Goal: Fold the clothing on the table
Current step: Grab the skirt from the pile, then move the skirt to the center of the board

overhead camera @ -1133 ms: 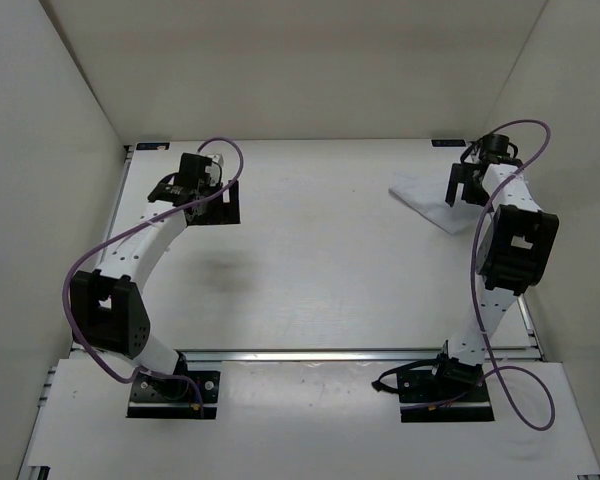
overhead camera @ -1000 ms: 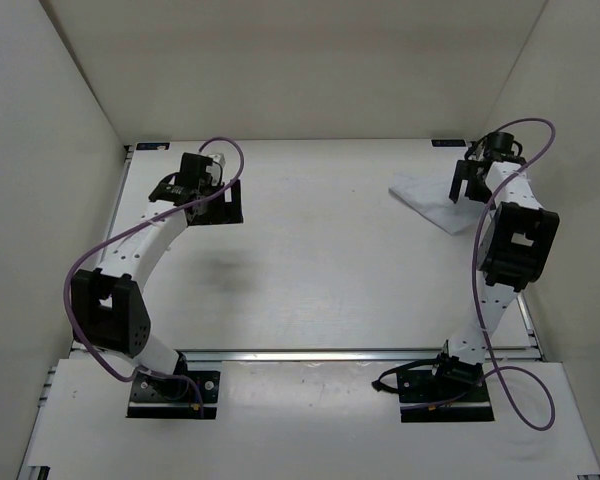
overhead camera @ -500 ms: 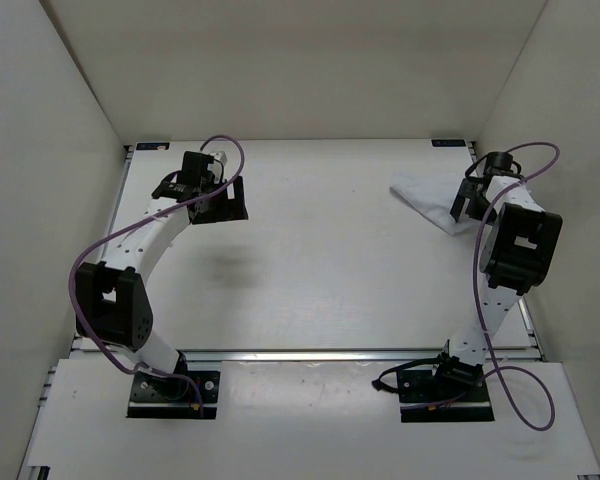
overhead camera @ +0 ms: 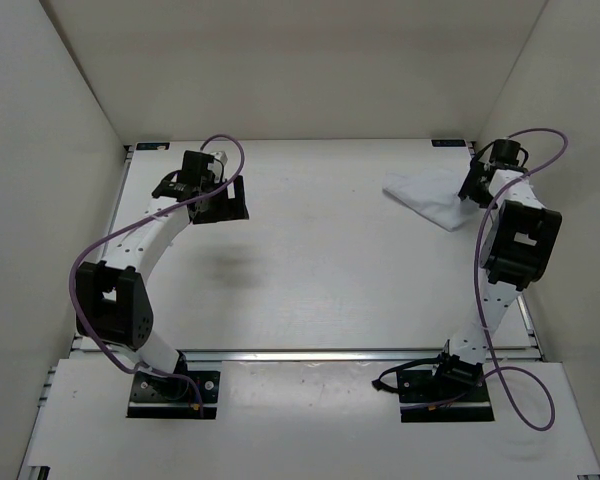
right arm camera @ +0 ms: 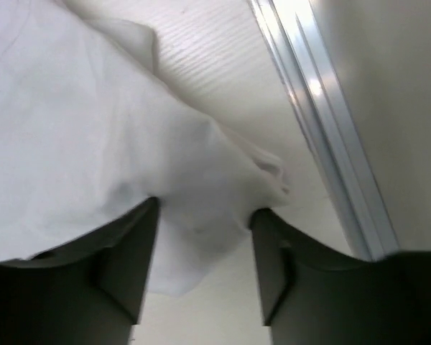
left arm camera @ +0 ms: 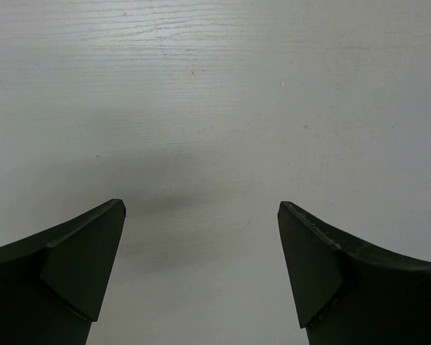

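Clothing (overhead camera: 427, 195), a thin, limp white cloth, lies crumpled at the far right corner of the table (overhead camera: 330, 280), beside the metal rail (right arm camera: 316, 108). Being light and floppy, it will likely sag and crease, so a pinch at an edge or corner looks best. Right gripper (right arm camera: 205, 208) stands half-open astride its bunched edge; whether it truly grips, I cannot tell. Left gripper (left arm camera: 201, 208) gapes wide over bare tabletop, well apart from the cloth, holding nothing.

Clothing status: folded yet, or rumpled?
Rumpled, not neatly folded: the clothing is an uneven, wrinkled patch near the far right corner of the table, one bunched edge inside the right pincer.
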`<state>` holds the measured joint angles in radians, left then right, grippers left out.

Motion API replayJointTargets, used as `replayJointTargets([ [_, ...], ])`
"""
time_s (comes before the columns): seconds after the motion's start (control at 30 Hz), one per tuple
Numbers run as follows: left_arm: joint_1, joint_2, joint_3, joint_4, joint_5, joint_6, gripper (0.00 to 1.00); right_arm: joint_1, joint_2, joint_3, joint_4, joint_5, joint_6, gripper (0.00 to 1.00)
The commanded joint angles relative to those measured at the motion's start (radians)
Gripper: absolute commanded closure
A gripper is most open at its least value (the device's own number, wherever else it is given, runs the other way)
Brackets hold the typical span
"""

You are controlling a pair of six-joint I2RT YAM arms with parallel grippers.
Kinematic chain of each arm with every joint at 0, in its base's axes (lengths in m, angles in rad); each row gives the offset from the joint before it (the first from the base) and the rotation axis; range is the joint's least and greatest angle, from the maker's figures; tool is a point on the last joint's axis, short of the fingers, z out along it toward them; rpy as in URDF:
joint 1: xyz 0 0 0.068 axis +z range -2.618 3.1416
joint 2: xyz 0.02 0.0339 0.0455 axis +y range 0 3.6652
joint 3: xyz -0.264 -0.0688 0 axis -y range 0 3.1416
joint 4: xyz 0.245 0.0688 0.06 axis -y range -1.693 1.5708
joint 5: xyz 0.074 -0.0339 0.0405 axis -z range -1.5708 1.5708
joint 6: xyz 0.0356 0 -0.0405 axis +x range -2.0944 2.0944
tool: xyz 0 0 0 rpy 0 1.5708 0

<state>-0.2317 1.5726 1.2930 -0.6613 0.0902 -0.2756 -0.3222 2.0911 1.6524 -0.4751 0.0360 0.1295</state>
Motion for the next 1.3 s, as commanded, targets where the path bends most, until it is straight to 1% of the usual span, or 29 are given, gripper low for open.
replayJointTargets([
  [0.0, -0.001, -0.005, 0.042, -0.001, 0.016, -0.007, 0.01, 0.005, 0.021, 0.04, 0.056, -0.096, 0.032, 0.53],
  [0.07, 0.002, -0.016, 0.034, 0.0, 0.016, -0.004, 0.02, 0.002, 0.017, 0.043, 0.055, -0.096, 0.022, 0.83],
  [0.1, 0.0, -0.016, 0.026, -0.001, 0.026, -0.005, 0.01, 0.0, 0.015, 0.038, 0.052, -0.097, 0.021, 0.9],
  [0.13, -0.003, -0.016, 0.029, -0.003, 0.022, -0.005, 0.01, -0.003, 0.017, 0.04, 0.058, -0.103, 0.015, 1.0],
  [0.27, 0.005, -0.051, 0.006, 0.009, 0.025, -0.001, 0.01, 0.011, -0.044, 0.044, 0.058, -0.133, -0.002, 1.0],
  [0.3, 0.003, -0.055, 0.002, 0.008, 0.04, 0.001, 0.02, 0.015, -0.051, 0.056, 0.053, -0.142, -0.013, 1.0],
  [0.33, 0.002, -0.062, 0.005, 0.018, 0.036, 0.003, 0.01, 0.023, -0.084, 0.06, 0.043, -0.149, -0.019, 1.0],
  [0.43, -0.001, -0.092, -0.012, 0.043, 0.045, 0.001, 0.01, 0.081, -0.15, 0.122, 0.015, -0.172, -0.045, 1.0],
  [0.47, 0.002, -0.1, -0.014, 0.048, 0.061, 0.003, 0.01, 0.11, -0.17, 0.168, -0.003, -0.174, -0.051, 1.0],
  [0.53, -0.006, -0.109, -0.012, 0.061, 0.062, 0.007, 0.01, 0.164, -0.192, 0.298, -0.042, -0.215, -0.038, 1.0],
  [0.57, -0.008, -0.114, -0.006, 0.063, 0.069, -0.002, 0.01, 0.198, -0.2, 0.338, -0.066, -0.237, -0.03, 1.0],
  [0.63, -0.011, -0.117, 0.018, 0.063, 0.068, -0.008, 0.01, 0.276, -0.224, 0.455, -0.08, -0.344, -0.004, 1.0],
  [0.7, -0.003, -0.135, 0.032, 0.063, 0.062, -0.013, 0.02, 0.339, -0.279, 0.506, -0.06, -0.402, 0.01, 1.0],
  [0.77, -0.001, -0.151, 0.034, 0.063, 0.059, -0.017, 0.01, 0.4, -0.33, 0.498, -0.017, -0.493, 0.034, 1.0],
  [0.8, 0.003, -0.166, 0.029, 0.068, 0.059, -0.026, 0.02, 0.435, -0.371, 0.472, -0.001, -0.496, 0.042, 1.0],
  [0.83, 0.002, -0.178, 0.023, 0.072, 0.053, -0.033, 0.01, 0.454, -0.4, 0.413, 0.022, -0.507, 0.057, 1.0],
  [0.9, 0.011, -0.184, 0.014, 0.071, 0.051, -0.036, 0.01, 0.46, -0.452, 0.279, 0.045, -0.528, 0.068, 1.0],
  [0.97, 0.003, -0.189, 0.005, 0.077, 0.06, -0.034, 0.02, 0.456, -0.491, 0.061, 0.059, -0.551, 0.071, 1.0],
  [1.0, -0.003, -0.191, 0.005, 0.08, 0.053, -0.034, 0.01, 0.465, -0.515, 0.0, 0.064, -0.559, 0.07, 1.0],
  [1.03, -0.006, -0.191, 0.006, 0.078, 0.046, -0.037, 0.01, 0.466, -0.54, -0.126, 0.07, -0.571, 0.056, 1.0],
  [1.07, -0.003, -0.197, 0.008, 0.074, 0.046, -0.037, 0.02, 0.478, -0.551, -0.226, 0.078, -0.612, 0.039, 1.0],
  [1.13, 0.002, -0.204, 0.005, 0.075, 0.051, -0.045, 0.01, 0.489, -0.56, -0.36, 0.069, -0.698, 0.024, 1.0],
  [1.17, 0.008, -0.213, 0.002, 0.072, 0.048, -0.045, 0.01, 0.5, -0.568, -0.428, 0.06, -0.75, 0.021, 0.82],
  [1.2, 0.009, -0.221, -0.001, 0.069, 0.042, -0.043, 0.01, 0.511, -0.577, -0.453, 0.049, -0.763, 0.015, 0.67],
  [1.23, 0.011, -0.224, 0.0, 0.063, 0.04, -0.042, 0.02, 0.532, -0.588, -0.494, 0.03, -0.746, 0.009, 0.47],
  [1.27, 0.005, -0.23, -0.007, 0.062, 0.033, -0.039, 0.01, 0.547, -0.607, -0.514, 0.014, -0.698, -0.013, 0.33],
])
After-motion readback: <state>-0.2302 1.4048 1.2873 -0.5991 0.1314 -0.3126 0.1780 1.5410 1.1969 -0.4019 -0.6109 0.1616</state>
